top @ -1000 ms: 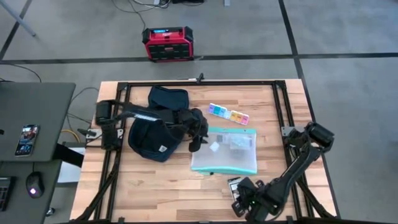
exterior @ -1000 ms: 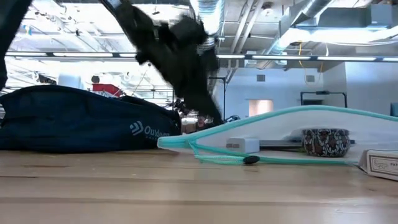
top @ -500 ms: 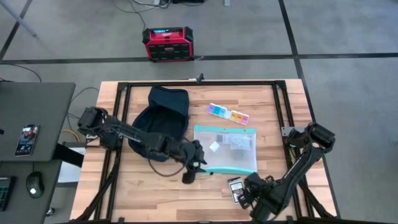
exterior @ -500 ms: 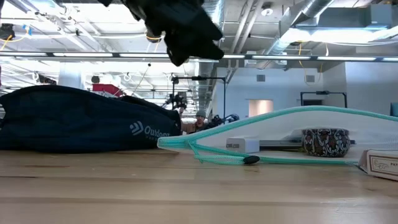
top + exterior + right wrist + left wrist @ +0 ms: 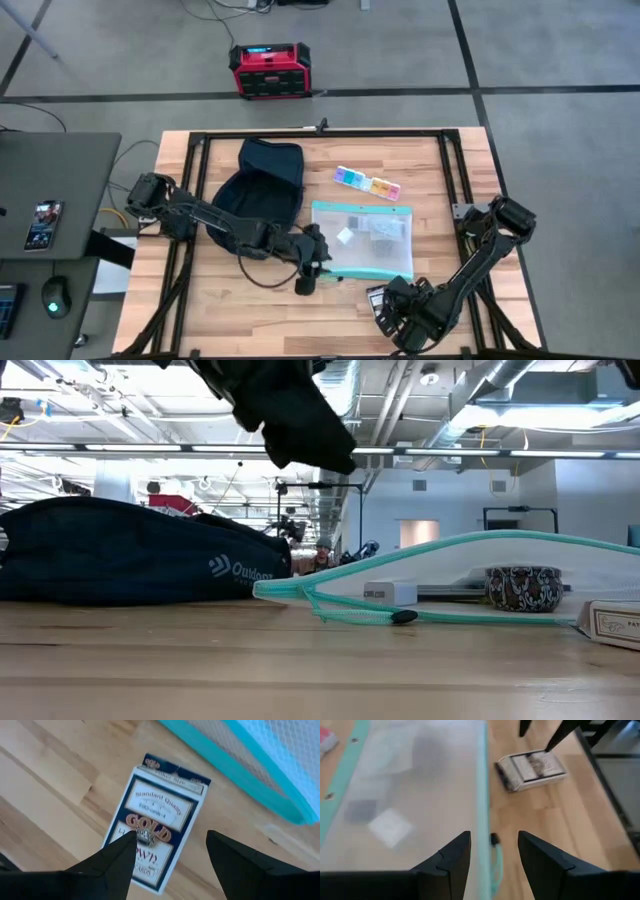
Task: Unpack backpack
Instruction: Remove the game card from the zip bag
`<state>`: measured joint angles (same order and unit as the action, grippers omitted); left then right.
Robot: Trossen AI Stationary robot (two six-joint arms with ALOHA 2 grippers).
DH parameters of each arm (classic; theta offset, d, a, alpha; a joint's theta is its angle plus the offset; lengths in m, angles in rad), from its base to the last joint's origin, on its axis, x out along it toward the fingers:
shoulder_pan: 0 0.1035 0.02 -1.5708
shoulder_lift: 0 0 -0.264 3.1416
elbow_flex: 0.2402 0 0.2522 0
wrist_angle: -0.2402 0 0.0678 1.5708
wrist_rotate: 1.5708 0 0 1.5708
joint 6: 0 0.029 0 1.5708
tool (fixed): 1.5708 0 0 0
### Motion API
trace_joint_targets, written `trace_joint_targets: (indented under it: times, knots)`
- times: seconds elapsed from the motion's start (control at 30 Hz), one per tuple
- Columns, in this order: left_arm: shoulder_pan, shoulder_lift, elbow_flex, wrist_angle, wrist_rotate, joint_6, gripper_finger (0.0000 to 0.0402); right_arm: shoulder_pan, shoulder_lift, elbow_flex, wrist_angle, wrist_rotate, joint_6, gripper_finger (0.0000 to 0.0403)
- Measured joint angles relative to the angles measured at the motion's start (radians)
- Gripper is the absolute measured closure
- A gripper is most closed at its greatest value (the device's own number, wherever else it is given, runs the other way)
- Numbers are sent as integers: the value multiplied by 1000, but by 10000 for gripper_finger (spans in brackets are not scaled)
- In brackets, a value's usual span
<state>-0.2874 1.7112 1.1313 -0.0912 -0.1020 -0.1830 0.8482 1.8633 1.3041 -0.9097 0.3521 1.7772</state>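
The dark navy backpack lies flat on the table's far left part, and the low view shows its side. Right of it lies a clear mesh pouch with teal trim. My left gripper hangs open above the pouch's near left corner, over the teal edge, touching nothing. A blue and white card box lies flat near the front edge. My right gripper hovers open above the box, one finger on either side of it.
A pastel pill organiser lies beyond the pouch, toward the far edge. A black frame runs around the table. A red and black box stands on the floor past the far edge. Bare wood lies at the near left.
My left gripper has risen from beside the backpack and the pouch's left end and gone toward the table's near edge. The backpack lies as it did a second ago. My right gripper has edged slightly toward the card box.
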Motion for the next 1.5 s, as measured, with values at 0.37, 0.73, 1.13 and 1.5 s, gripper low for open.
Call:
trace_joint_targets:
  times: [0.37, 0.73, 1.13, 1.5]
  knots:
    - [20, -9, 0, -38, 6, 2, 252, -4, 0, 0, 1, 94, 111, 168]
    - [19, -8, 1, -55, 8, 0, 252, -40, 0, 0, -42, 104, 184, 168]
    - [20, -8, 1, -54, 7, 0, 252, -1, 0, 5, -64, 245, 371, 20]
    - [20, -8, 1, -54, 7, 0, 252, -41, 2, -3, 44, 68, 163, 60]
